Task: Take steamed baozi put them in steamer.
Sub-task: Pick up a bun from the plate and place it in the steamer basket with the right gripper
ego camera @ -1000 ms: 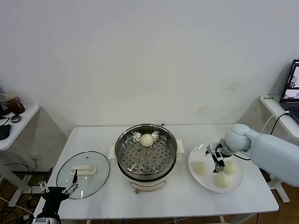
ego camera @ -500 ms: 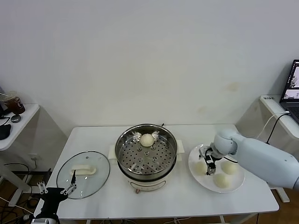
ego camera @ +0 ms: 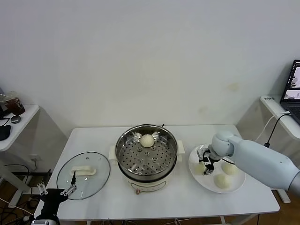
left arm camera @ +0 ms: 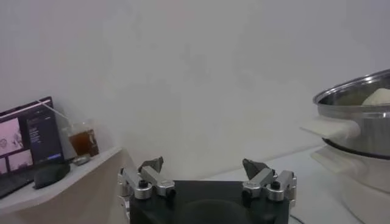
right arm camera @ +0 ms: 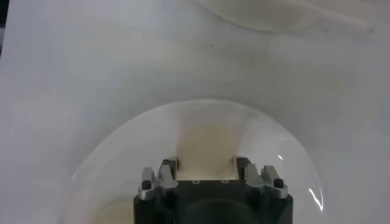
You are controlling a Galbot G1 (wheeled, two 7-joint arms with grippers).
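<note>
My right gripper [ego camera: 206, 164] has slid across the plate [ego camera: 196, 156] and now straddles the bun nearest the steamer [ego camera: 146, 150], fingers spread, not clamped. 1 baozi [ego camera: 147, 139] is in already; grab comes next. Left gripper [ego camera: 58, 190] idles, open.

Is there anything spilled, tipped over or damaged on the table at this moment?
Nothing stands out. One baozi sits in the steamer, three remain on the plate, and the glass lid lies flat beside it. The right end effector is over one plate baozi.
</note>
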